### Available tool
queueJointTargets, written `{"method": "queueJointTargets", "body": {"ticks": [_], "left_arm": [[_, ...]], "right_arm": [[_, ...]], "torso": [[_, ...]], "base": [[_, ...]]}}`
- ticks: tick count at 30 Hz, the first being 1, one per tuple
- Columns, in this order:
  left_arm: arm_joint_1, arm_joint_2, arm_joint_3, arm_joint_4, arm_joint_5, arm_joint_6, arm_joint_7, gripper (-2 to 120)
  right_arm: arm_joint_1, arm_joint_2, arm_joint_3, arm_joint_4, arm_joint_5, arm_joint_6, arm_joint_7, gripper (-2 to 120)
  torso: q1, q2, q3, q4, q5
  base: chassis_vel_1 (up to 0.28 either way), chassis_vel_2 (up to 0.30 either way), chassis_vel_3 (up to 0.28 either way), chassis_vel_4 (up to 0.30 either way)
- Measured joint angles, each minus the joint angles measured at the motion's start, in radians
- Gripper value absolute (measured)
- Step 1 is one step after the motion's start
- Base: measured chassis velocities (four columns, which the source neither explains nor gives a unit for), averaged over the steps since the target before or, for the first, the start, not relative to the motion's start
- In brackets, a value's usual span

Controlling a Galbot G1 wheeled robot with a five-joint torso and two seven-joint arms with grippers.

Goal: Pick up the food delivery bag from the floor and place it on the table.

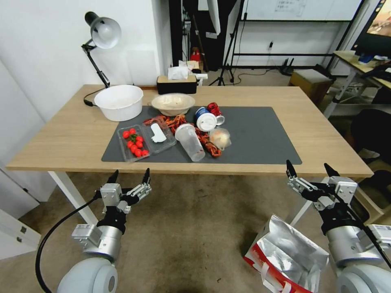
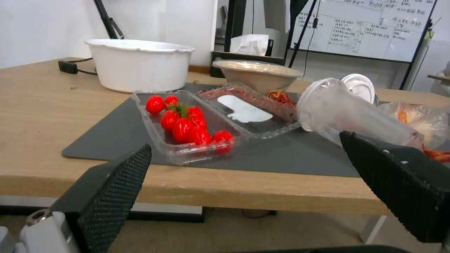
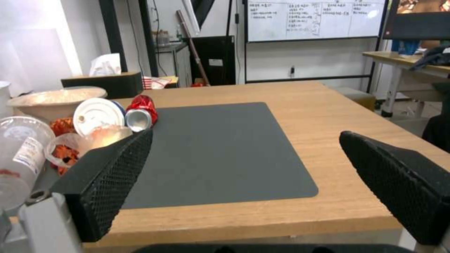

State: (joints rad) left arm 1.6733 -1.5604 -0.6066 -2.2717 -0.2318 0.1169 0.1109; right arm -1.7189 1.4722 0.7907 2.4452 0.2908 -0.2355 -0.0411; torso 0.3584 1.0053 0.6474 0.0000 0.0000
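The food delivery bag [image 1: 287, 256] sits on the floor [image 1: 191, 228] at the robot's lower right, just beside the right arm and near the table's white front-right leg. Its mouth gapes upward, showing crinkled silver foil lining, with red trim and white paper along the lower edge.

Both arms are held low in front of the table [image 1: 61, 138], short of its near edge. The left gripper [image 1: 129, 177] hovers above the floor with its black fingers spread wide and nothing between them — the left wrist view looks out between the two textured pads [image 2: 115, 189] at the table front. The right gripper [image 1: 310, 170] is likewise spread wide and empty, raised well above the bag and apart from it; its wrist view looks between its fingers across the bare right half of the dark grey mat [image 3: 220, 154].

On the mat's left half lies a cluster of leftovers: a clear plastic tray of cherry tomatoes [image 1: 134, 143], a second clear tray [image 1: 159, 136], a toppled clear plastic cup [image 1: 190, 141], a lidded paper bowl [image 1: 173, 103], a crushed red can [image 1: 214, 110], a white-lidded cup [image 1: 205, 120], a small clear bag of food [image 1: 220, 138] and red crayfish shells [image 1: 209, 146]. A white tub [image 1: 119, 101], a black desk lamp [image 1: 99, 36] and a tissue box [image 1: 177, 83] stand toward the back-left of the table.
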Motion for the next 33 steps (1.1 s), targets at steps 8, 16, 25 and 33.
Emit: {"method": "queueJointTargets", "body": {"ticks": [8,16,25,33], "left_arm": [[-0.001,-0.001,0.001,0.002,0.001,0.000,0.000,100],[-0.005,-0.003,0.001,0.006,0.002,0.000,0.000,100],[-0.008,-0.005,0.001,0.009,0.003,-0.002,0.001,100],[-0.013,-0.005,0.000,0.010,0.004,-0.003,0.001,100]], "right_arm": [[0.001,-0.002,-0.001,-0.002,0.000,0.001,0.000,100],[0.004,-0.004,-0.001,-0.006,0.001,0.002,-0.001,100],[0.009,-0.004,-0.005,-0.015,0.002,0.003,-0.002,100],[0.012,-0.007,-0.005,-0.016,0.003,0.003,-0.003,100]], "torso": [[-0.018,-0.038,-0.021,0.0000,0.0000],[-0.035,-0.079,-0.044,0.0000,0.0000],[-0.054,-0.126,-0.071,0.0000,-0.0001],[-0.070,-0.163,-0.093,0.0000,0.0000]], "base": [[0.000,0.000,0.000,0.000],[0.000,0.000,0.000,0.000],[0.000,0.000,0.000,0.000],[0.000,0.000,0.000,0.000]]}}
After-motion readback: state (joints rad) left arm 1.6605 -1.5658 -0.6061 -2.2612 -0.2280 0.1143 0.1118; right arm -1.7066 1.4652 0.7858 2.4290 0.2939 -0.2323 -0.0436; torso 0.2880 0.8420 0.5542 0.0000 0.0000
